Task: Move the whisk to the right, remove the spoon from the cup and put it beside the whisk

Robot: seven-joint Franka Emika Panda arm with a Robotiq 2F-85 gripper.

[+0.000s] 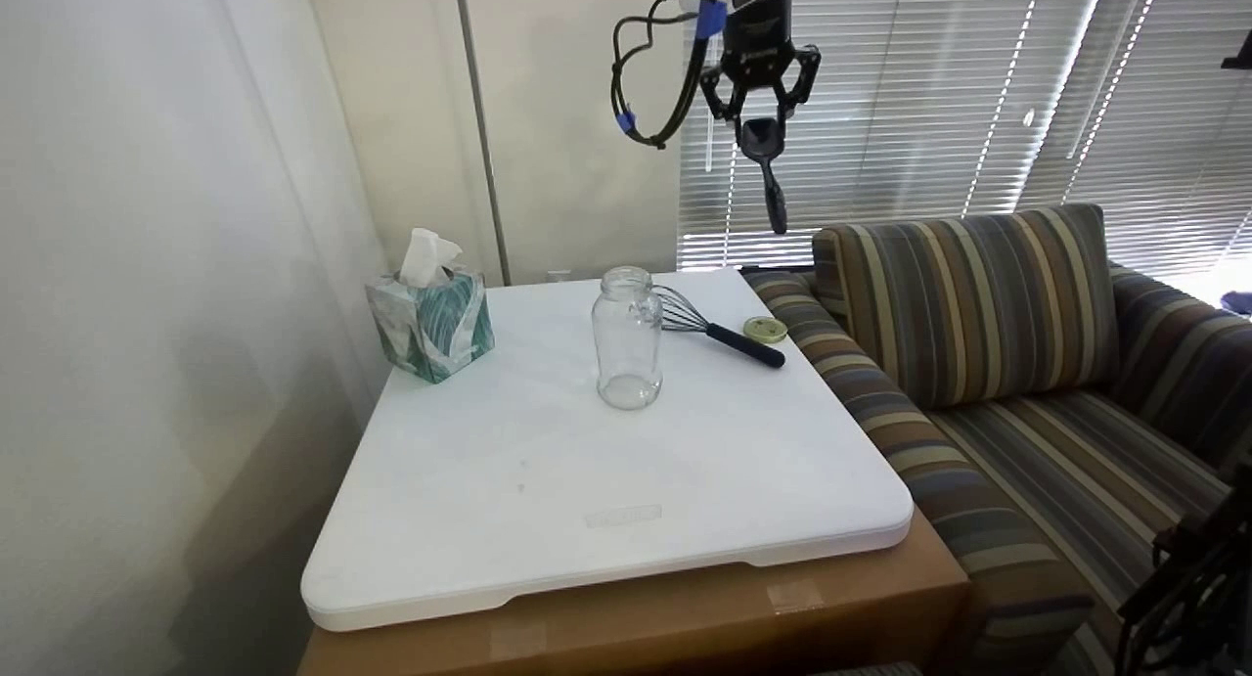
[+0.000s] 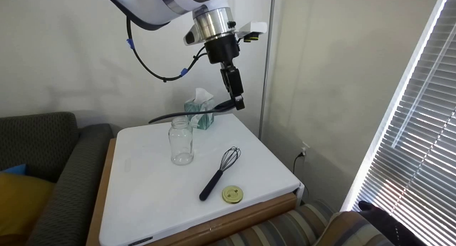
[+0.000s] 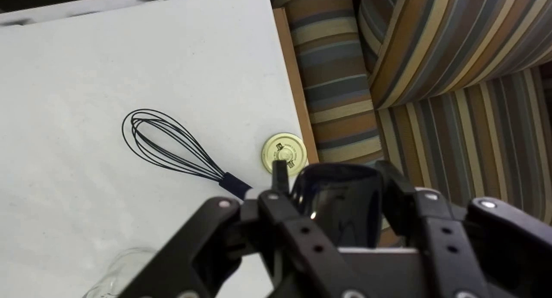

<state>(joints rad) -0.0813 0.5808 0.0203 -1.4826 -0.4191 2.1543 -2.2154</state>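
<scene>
My gripper [image 1: 761, 126] is shut on the bowl end of the black spoon [image 1: 773, 189] and holds it high above the table. In an exterior view the gripper [image 2: 239, 103] has the spoon [image 2: 185, 114] lying nearly level, its handle reaching out over the glass. In the wrist view the spoon's bowl [image 3: 340, 203] fills the space between the fingers [image 3: 331, 165]. The clear cup [image 1: 628, 353] stands upright and empty on the table; it also shows in an exterior view [image 2: 181, 144]. The whisk [image 2: 213, 183] lies flat, its handle [image 3: 233, 184] partly hidden by the gripper in the wrist view.
A gold lid [image 2: 232, 194] lies beside the whisk handle near the edge of the white table [image 1: 489, 480]. A teal tissue box [image 1: 435, 324] stands at the table's wall side. A striped armchair [image 1: 978, 304] adjoins the table. Blinds hang behind the arm.
</scene>
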